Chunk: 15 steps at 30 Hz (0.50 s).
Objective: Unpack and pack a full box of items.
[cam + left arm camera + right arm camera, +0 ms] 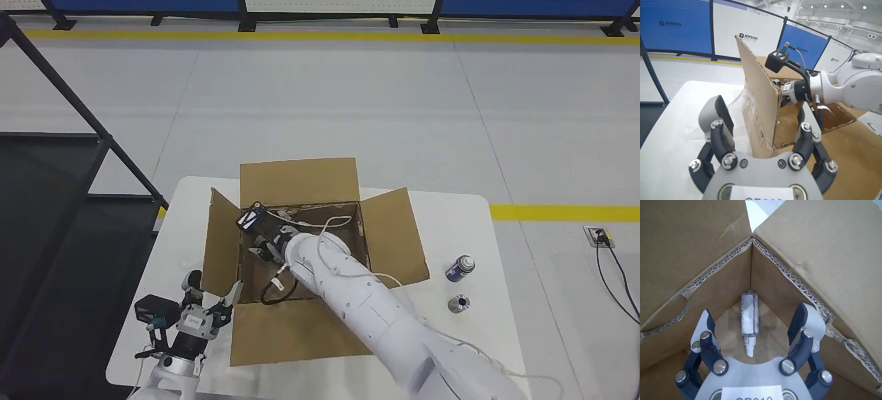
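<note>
An open cardboard box (385,235) stands mid-table with its flaps spread. My right gripper (754,315) is down inside it, open, just above a small clear spray bottle (749,319) that lies in a corner of the box floor; neither finger touches it. From above, the right arm goes over the front flap to that gripper (268,250). My left gripper (762,115) sits open at the box's left side (212,292), with the upright left flap (759,91) standing between its fingers.
A small can (459,267) and a smaller round item (458,302) stand on the white table (450,215) right of the box. Clear plastic film (742,106) clings to the left flap. A black frame (60,250) borders the table's left.
</note>
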Motion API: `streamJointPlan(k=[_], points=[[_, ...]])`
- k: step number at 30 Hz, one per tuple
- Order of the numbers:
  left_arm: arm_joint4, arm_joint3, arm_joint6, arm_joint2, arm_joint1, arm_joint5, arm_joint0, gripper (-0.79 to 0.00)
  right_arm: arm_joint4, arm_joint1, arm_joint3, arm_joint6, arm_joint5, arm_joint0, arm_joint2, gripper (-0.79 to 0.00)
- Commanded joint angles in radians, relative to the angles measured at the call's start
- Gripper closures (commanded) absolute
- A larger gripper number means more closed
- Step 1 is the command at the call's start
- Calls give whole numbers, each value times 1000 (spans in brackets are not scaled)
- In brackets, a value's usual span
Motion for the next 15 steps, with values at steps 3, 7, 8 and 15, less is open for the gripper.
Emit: streamJointPlan(k=[3, 7, 8, 15], points=[[2, 6, 2, 7, -2, -3, -2, 0, -19, 23, -59, 39, -3, -6, 19, -785], [-13, 0, -13, -2, -1, -28, 9, 0, -47, 47, -137, 107, 3, -19, 38, -785], [-19, -2, -19, -6, -1, -35, 13, 0, -50, 54, -160, 133, 4, -23, 45, -785], [-55, -21, -42, -40, 3, -81, 42, 0, -67, 90, -331, 390, 26, -47, 92, -785]])
